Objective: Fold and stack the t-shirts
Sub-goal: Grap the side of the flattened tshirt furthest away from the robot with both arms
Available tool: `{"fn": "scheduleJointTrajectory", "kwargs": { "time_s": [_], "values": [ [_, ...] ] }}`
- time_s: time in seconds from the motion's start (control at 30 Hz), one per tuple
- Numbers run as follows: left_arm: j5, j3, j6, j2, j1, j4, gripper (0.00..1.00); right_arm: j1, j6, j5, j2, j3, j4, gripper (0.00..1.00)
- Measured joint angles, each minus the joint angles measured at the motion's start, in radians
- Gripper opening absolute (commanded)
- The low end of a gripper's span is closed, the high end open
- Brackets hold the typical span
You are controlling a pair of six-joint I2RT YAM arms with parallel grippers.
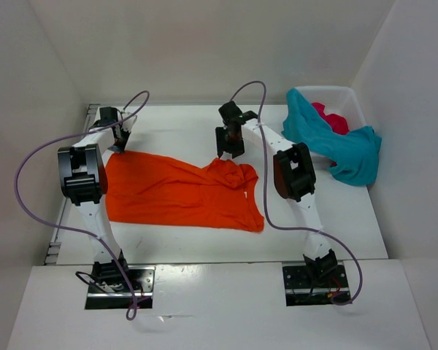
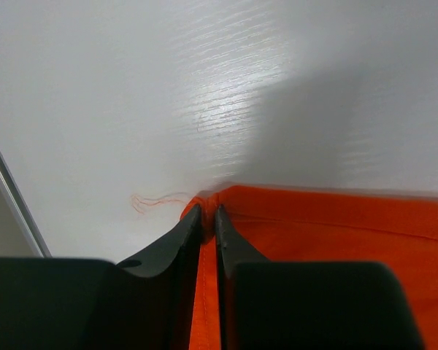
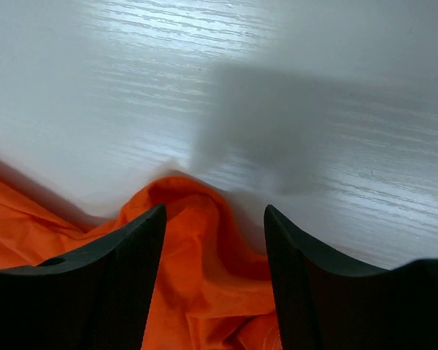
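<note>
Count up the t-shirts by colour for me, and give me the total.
orange t-shirt: 1
teal t-shirt: 1
pink-red t-shirt: 1
Total: 3

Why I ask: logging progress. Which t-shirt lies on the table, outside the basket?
The orange t-shirt, pinched by the left tool; the teal and pink-red ones are heaped in the white basket.

The left fingers [image 2: 169, 244] are pinched together, the right fingers [image 3: 120, 255] spread apart.
</note>
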Motion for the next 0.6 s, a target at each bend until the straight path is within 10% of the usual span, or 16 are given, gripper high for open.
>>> {"fn": "scheduleJointTrajectory", "kwargs": {
  "time_s": [0.17, 0.43, 0.6],
  "values": [
    [0.002, -0.017, 0.000, -0.012, 0.000, 0.002, 0.15, 0.000, -0.001, 0.028, -0.027, -0.093, -0.001, 0.53],
    [0.003, -0.033, 0.000, -0.025, 0.000, -0.003, 0.02, -0.006, 0.022, 0.020, -0.110, -0.244, 0.015, 0.04],
    [0.003, -0.074, 0.019, -0.067, 0.000, -0.015, 0.00, -0.006, 0.037, 0.025, -0.139, -0.250, 0.016, 0.00]
  ]
}}
